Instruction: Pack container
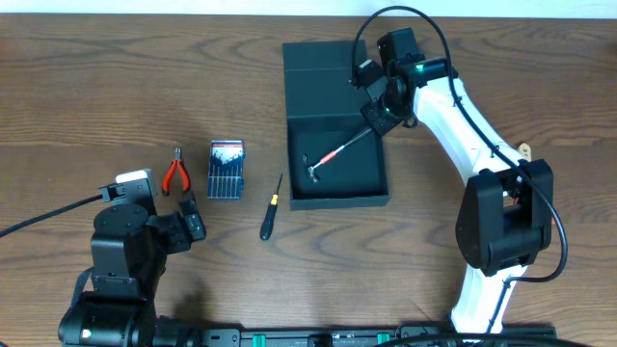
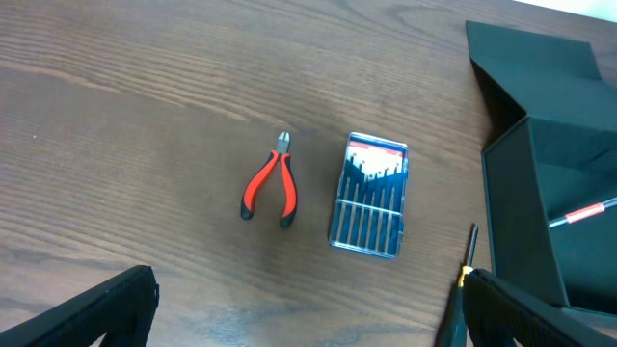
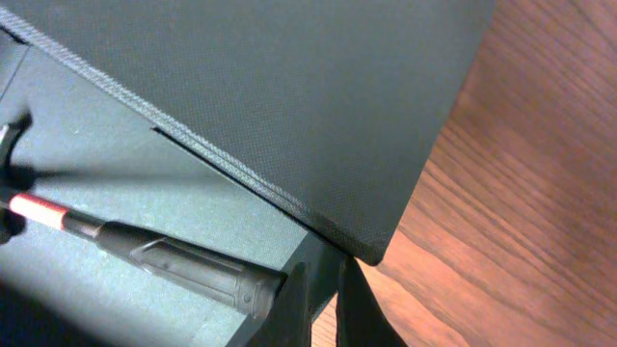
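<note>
The dark teal container [image 1: 337, 200] stands open at mid table, its flap lid [image 1: 323, 67] lying back. A small hammer [image 1: 333, 154] with a red and silver shaft lies inside, its black handle [image 3: 183, 265] leaning up toward the right wall. My right gripper [image 1: 376, 111] is at that wall near the hinge. In the right wrist view its fingers [image 3: 326, 308] sit close together astride the wall's edge. My left gripper [image 1: 193, 222] is open and empty near the front left; its fingers [image 2: 308, 318] are spread wide above bare wood.
Red-handled pliers [image 1: 174, 173], a blue-and-white bit case [image 1: 227, 170] and a black screwdriver [image 1: 271, 208] lie on the wooden table left of the container. They also show in the left wrist view: pliers [image 2: 270, 188], case [image 2: 371, 207], screwdriver [image 2: 469, 251].
</note>
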{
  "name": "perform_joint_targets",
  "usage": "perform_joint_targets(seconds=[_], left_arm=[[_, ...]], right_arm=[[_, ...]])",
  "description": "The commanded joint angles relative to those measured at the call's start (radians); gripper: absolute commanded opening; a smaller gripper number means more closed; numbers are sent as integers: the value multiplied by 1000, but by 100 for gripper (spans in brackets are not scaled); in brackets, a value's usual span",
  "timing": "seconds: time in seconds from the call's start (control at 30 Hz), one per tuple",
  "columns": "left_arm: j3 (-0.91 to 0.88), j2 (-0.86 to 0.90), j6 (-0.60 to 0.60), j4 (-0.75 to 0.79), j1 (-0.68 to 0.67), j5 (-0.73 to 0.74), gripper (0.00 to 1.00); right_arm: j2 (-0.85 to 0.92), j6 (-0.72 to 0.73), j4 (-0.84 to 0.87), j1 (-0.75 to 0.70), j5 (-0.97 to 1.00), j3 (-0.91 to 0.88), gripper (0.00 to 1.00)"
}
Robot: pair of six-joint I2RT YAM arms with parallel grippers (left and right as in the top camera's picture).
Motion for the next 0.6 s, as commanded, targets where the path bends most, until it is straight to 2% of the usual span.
perform_joint_targets(seconds=[0.0, 0.23, 0.37, 0.43, 0.5, 0.53, 0.57], left_arm=[[26, 1, -14, 1, 3, -1, 98], [26, 1, -14, 0, 3, -1, 98], [26, 1, -14, 0, 3, -1, 99], [26, 1, -14, 1, 3, -1, 98], [26, 1, -14, 1, 3, -1, 98], [26, 1, -14, 1, 3, -1, 98], [26, 1, -14, 1, 3, -1, 99]], right_arm=[[6, -28, -5, -2, -71, -15, 1], [6, -18, 18, -6, -35, -18, 1], [-3, 169, 102, -6, 191, -12, 1], [-18, 209, 114, -6, 240, 7, 6], [-45, 263, 109, -9, 280, 34, 31], [-62, 301, 101, -14, 301, 46, 38], [-81, 333, 86, -20, 312, 56, 54]])
